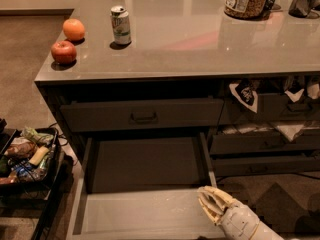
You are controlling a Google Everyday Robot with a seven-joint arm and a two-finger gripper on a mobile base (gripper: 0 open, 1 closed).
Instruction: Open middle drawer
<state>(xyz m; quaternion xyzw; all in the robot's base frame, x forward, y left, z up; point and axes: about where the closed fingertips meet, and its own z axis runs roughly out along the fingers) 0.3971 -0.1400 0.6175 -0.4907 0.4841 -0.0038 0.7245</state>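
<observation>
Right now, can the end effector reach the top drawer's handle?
Probably yes. The end effector is over the right front of the open middle drawer; nothing sits between it and the top drawer's handle above.

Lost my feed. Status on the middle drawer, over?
Pincer low at drawer's right front corner. Middle drawer pulled well out. Nothing visible in the way.

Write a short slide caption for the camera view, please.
Middle drawer stands open beneath the closed top drawer, with the gripper at its front right corner.
</observation>
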